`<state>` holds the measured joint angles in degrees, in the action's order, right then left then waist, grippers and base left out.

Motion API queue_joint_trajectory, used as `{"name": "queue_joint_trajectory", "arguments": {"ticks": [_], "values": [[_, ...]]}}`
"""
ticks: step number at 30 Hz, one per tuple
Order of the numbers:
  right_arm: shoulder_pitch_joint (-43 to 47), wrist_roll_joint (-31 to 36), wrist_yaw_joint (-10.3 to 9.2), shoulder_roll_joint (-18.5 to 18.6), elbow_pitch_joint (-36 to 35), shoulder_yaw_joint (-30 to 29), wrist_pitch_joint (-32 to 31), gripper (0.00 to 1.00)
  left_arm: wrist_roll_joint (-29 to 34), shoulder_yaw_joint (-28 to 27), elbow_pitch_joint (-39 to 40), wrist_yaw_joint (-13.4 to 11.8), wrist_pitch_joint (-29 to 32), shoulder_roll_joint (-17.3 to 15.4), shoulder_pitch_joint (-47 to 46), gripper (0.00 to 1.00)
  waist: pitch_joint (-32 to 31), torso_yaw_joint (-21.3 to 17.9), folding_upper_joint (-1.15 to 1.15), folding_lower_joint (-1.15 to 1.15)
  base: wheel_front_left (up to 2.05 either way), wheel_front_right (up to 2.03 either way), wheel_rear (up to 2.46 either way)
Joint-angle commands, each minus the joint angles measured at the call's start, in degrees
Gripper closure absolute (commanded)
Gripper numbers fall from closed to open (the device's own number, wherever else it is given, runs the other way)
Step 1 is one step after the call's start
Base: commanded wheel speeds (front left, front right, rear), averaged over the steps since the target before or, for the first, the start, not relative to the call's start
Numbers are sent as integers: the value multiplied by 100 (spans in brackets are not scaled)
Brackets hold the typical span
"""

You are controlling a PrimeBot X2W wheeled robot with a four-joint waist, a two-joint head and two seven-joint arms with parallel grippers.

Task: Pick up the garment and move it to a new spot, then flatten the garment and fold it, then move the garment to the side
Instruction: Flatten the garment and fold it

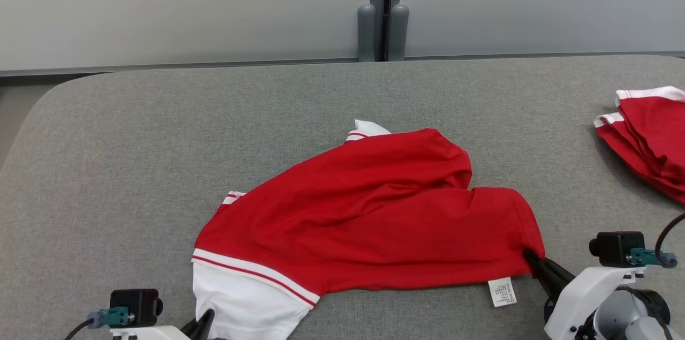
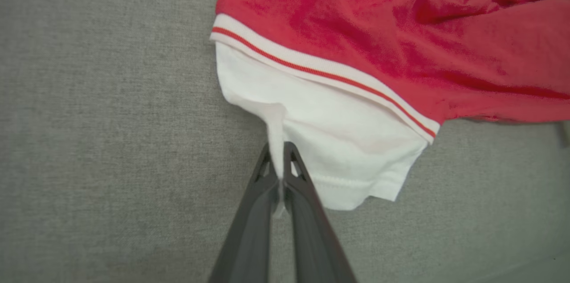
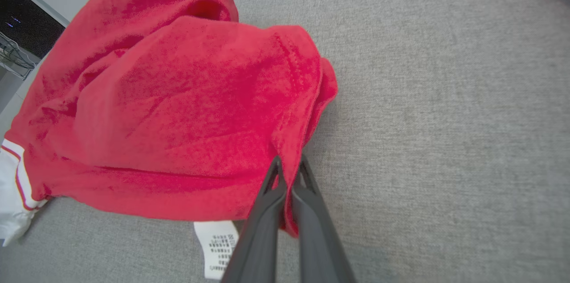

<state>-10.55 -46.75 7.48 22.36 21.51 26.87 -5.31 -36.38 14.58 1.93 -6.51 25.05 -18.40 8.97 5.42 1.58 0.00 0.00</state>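
The garment is a red shirt with a white sleeve and red-and-white trim, lying rumpled on the grey table. At the lower left my left gripper is shut on a pinch of the white sleeve; in the left wrist view the left gripper has the white cloth between its fingers. My right gripper is shut on the red cloth at the garment's right end, and in the right wrist view the right gripper has a red fold clamped in it. A white care label hangs near it.
Another red and white garment lies bunched at the table's right edge. A grey wall with a dark post stands behind the table. The table's left corner is rounded.
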Motion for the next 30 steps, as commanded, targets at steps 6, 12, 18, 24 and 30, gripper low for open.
{"name": "queue_joint_trajectory", "arguments": {"ticks": [6, 12, 18, 24, 30], "values": [[2, -282, 3, 103, -358, -194, 296, 100, 33, -143, 422, 170, -455, -6, -233, 100, -6, -48, 0, 0, 0, 0, 0], [-336, -685, 3, 237, -786, -158, 328, 100, 234, -225, 623, 319, -659, -182, -859, 100, 203, -111, 0, 0, 0, 0, 0], [-999, -1066, 3, 424, -1078, -129, 362, 100, 431, -230, 513, 478, -620, -333, -1928, 100, 584, -114, 0, 0, 0, 0, 0], [-2209, -1689, 3, 621, -1113, -88, 419, 100, 559, -140, -332, 882, -569, -389, -3716, 100, 1186, -91, 0, 0, 0, 0, 0], [-3797, -2094, 3, 834, -850, 97, 411, 100, 762, 74, -1521, 1169, -566, -304, -5752, 100, 1842, -45, 0, 0, 0, 0, 0]]}}
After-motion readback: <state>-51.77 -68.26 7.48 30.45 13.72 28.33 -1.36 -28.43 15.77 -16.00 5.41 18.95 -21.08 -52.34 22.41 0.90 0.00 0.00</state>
